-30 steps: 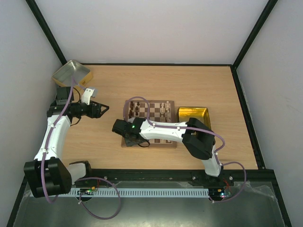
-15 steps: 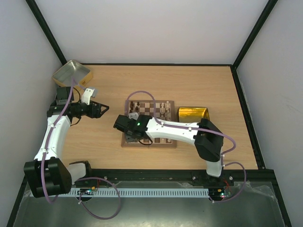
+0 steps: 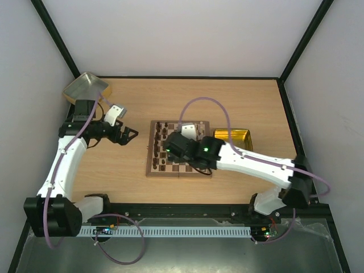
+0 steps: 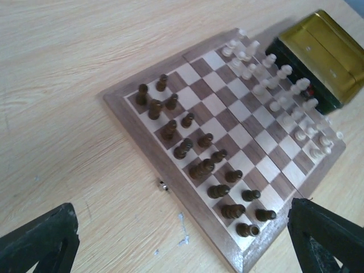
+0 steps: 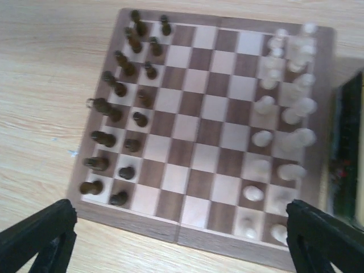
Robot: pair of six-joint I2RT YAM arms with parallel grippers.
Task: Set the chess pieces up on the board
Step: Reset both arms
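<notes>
The board (image 3: pixel 150 172) lies mid-table. Dark chess pieces (image 3: pixel 160 149) fill its two left columns. Pale chess pieces (image 3: pixel 199 126) stand on its right side, mostly hidden under my right arm. My right gripper (image 3: pixel 169 143) hovers over the board, open and holding nothing. In the right wrist view the gripper (image 5: pixel 179 205) frames the board (image 5: pixel 196 233), with dark pieces (image 5: pixel 116 114) left and pale pieces (image 5: pixel 284 108) right. My left gripper (image 3: pixel 131 136) is open, just left of the board. From the left wrist, that gripper (image 4: pixel 181 207) looks onto dark pieces (image 4: pixel 196 151) and pale pieces (image 4: pixel 278 91).
A gold tray (image 3: pixel 234 136) sits against the board's right side, partly under my right arm; it shows too in the left wrist view (image 4: pixel 324 51). Another metal tray (image 3: pixel 85 88) stands in the back left corner. A small metal clasp (image 4: pixel 163 185) sticks out of the board's left rim.
My right gripper has lifted off the board's near left corner, swung right over the board and opened. My left gripper moved slightly toward the board and opened wider.
</notes>
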